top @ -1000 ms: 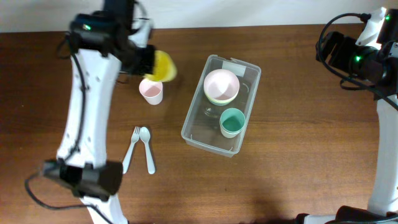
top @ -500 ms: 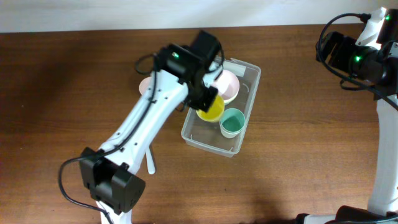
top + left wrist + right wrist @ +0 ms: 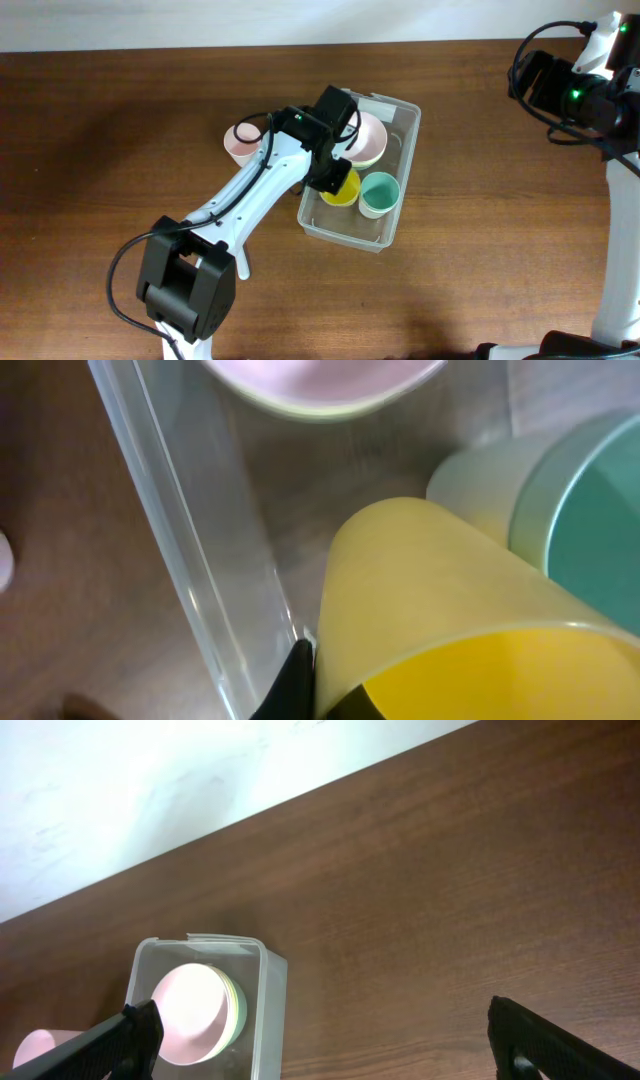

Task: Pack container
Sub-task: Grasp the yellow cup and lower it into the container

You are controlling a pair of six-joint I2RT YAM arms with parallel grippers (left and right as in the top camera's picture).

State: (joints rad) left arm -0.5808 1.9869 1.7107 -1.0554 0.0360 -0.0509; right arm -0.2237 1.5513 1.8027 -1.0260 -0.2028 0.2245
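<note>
The clear rectangular container (image 3: 389, 228) sits mid-table; it also shows in the left wrist view (image 3: 190, 570) and the right wrist view (image 3: 270, 1010). Inside it are stacked pink and green bowls (image 3: 368, 140), a teal cup (image 3: 380, 193) and a yellow cup (image 3: 343, 188). My left gripper (image 3: 335, 178) is shut on the yellow cup (image 3: 450, 620) and holds it low inside the container next to the teal cup (image 3: 590, 520). A pink cup (image 3: 240, 142) stands left of the container. My right gripper (image 3: 320, 1045) is open and empty, high at the far right.
A fork and spoon lie on the wood left of the container, mostly hidden under my left arm (image 3: 243, 262). The table's back edge meets a white wall (image 3: 150, 790). My right arm (image 3: 580, 90) stays at the right edge.
My left gripper carried the yellow cup from above the pink cup rightwards and down into the container, beside the teal cup. The right arm has not moved.
</note>
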